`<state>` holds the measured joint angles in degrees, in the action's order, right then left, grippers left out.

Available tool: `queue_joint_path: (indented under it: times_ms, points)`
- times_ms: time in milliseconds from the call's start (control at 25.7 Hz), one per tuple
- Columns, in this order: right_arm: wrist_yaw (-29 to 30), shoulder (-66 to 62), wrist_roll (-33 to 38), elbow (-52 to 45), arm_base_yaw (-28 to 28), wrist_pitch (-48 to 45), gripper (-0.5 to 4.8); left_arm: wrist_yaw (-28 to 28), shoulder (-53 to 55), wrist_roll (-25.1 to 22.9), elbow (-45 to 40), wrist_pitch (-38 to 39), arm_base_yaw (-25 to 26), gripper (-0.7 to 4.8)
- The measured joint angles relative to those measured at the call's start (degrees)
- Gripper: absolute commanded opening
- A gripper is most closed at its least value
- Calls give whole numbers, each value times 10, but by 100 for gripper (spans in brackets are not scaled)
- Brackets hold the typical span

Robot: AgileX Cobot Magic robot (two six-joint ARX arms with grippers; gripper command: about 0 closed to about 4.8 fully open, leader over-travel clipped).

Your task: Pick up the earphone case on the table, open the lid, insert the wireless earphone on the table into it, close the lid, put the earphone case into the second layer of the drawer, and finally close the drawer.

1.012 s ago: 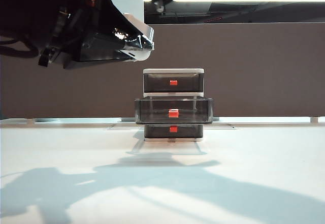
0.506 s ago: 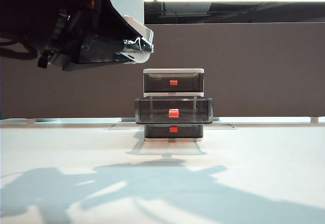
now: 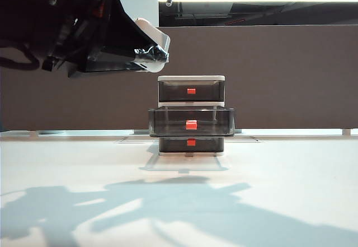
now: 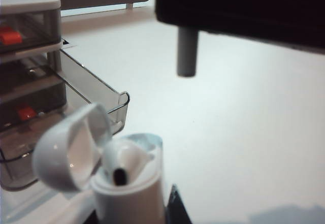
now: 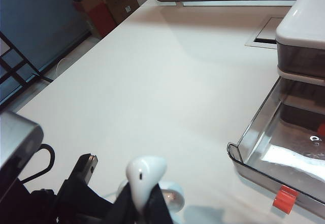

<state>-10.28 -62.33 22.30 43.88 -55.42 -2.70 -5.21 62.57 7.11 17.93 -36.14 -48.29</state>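
- My left gripper (image 4: pixel 133 219) is up in the air to the left of the drawer unit (image 3: pixel 191 116), pinching the earphone case (image 4: pixel 130 196) by its lower body; its fingers barely show at the edge of the left wrist view.
- The case stands upright in that grip with its lid (image 4: pixel 71 147) swung open and tipped toward the drawers.
- My right gripper (image 5: pixel 141 203) is pressed together on the stem of the earphone (image 5: pixel 144 174), with the rounded white bud sticking out past the fingertips.
- In the left wrist view that white stem (image 4: pixel 187 52) hangs from the dark body of my right arm, above and apart from the open case.
- The middle drawer (image 3: pixel 191 122) is pulled out further than the top and bottom ones; its red handle (image 3: pixel 191 125) faces the camera.
- The white table (image 3: pixel 291 191) carries the drawer unit near its far edge and the shadows of both arms across the front.
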Motion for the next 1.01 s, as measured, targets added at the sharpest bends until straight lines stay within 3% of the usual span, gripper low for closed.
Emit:
queue_joint_path:
  times_ms: [428, 1012]
  points:
    - [13, -16, 2, -21, 0, -15, -1, 0, 0, -96, 0, 0, 0, 65]
    - [19, -41, 2, -28, 0, -51, -1, 0, 0, -101, 0, 0, 0, 65]
